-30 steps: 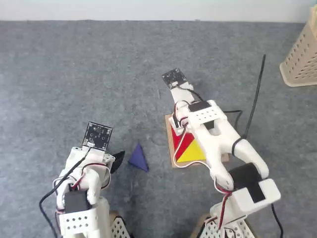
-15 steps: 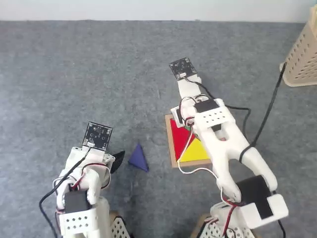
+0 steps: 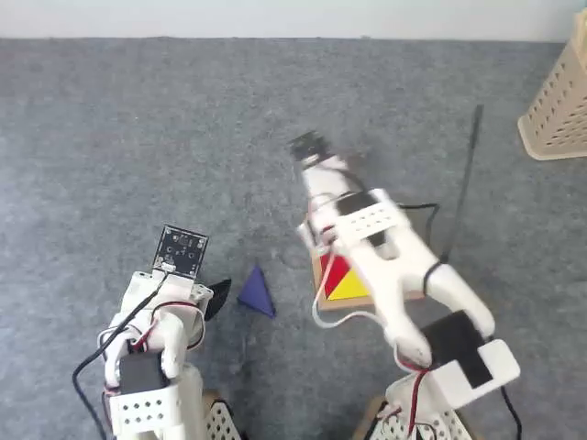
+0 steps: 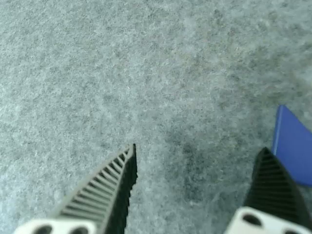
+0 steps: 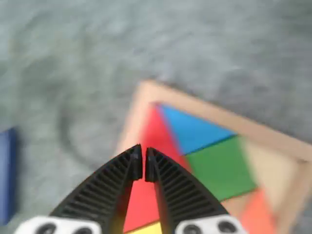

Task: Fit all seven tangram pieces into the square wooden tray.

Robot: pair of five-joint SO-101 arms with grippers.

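Observation:
The square wooden tray (image 5: pixel 204 105) lies on the grey carpet with red (image 5: pixel 146 195), light blue (image 5: pixel 195 131), green (image 5: pixel 222 168), orange (image 5: pixel 253 214) and yellow pieces in it. In the high view the tray (image 3: pixel 320 278) is mostly hidden under my right arm, with red and yellow (image 3: pixel 350 287) showing. My right gripper (image 5: pixel 143 158) hangs shut and empty above the tray's red piece. A dark blue triangle (image 3: pixel 258 292) lies loose on the carpet left of the tray. My left gripper (image 4: pixel 195 168) stands open just left of that triangle (image 4: pixel 293 141), nothing between its fingers.
A perforated beige container (image 3: pixel 559 96) stands at the far right edge. A black cable (image 3: pixel 463 197) runs past the right arm. Open grey carpet stretches across the back and left of the table.
My right arm has swung leftward over the tray, its wrist now farther left than half a second ago. The left arm and the blue triangle have not moved.

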